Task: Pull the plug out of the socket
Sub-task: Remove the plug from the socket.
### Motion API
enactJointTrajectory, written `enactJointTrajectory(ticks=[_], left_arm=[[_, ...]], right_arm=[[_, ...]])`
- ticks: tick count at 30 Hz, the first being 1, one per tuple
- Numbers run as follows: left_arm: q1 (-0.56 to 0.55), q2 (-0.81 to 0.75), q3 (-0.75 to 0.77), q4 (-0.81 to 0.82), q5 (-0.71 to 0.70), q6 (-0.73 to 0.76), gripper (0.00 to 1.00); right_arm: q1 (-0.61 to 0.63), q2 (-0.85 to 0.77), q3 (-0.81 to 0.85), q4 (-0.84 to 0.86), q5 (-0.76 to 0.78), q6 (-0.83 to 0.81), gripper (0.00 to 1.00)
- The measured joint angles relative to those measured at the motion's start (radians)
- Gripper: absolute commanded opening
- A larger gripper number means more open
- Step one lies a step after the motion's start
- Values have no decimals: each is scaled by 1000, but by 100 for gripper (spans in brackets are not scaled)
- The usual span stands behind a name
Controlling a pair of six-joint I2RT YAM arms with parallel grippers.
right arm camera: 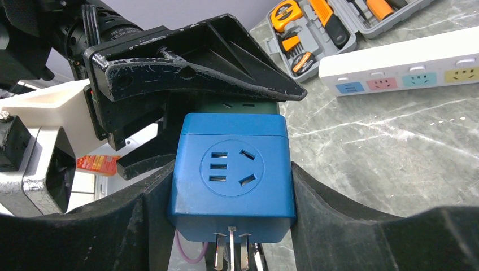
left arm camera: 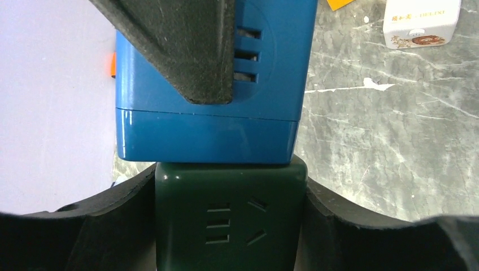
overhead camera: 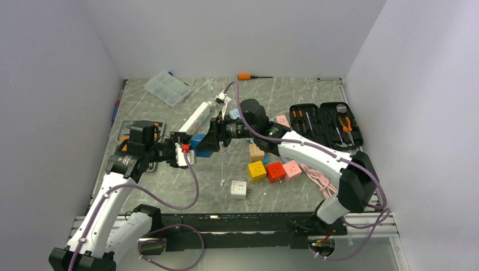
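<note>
Hovering above the marble-look tabletop, two arms share one joined pair of cube adapters. We see the dark green cube adapter butted flush vs. the blue cube adapter, with no gap at the seam, so we judge the plug not yet out of its socket. The left jaws are part-closed & pinch the green cube on both flanks. The right jaws, likewise part-closed, clamp the blue one, whose own three prongs stick out bare toward the right wrist cam.

Risks as we read them:
- **Slip:** the jaws bear on smooth plastic sides, so a tight socket could let one cube slide out of its grip instead of the joint parting.
- **Binding:** a pull off the pins' axis could jam or bend them.
- **Sudden release:** it could jerk either arm, w/ the white power strip lying close by on the tabletop.

We can't tell from these views how firmly the hidden pins are seated.
</note>
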Motion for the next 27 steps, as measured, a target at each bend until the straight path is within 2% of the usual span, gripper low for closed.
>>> enactJointTrajectory(ticks=[3, 9, 12, 21, 27], left_arm=[[0, 0, 0, -12, -7, 8, 0], [-7, 0, 2, -28, -27, 26, 0], [-11, 1, 3, -32, -34, 29, 0], [-14, 2, 3, -58, -42, 82, 0], [-16, 1, 3, -80, -42, 149, 0]], right_arm=[[0, 9, 2, 0, -10, -6, 76], [3, 44, 3, -23, -16, -29, 82], [2, 64, 10, -40, -24, -42, 82], [-10, 101, 26, -14, -128, -46, 68], [-15, 143, 58, -16, -228, -58, 73]])
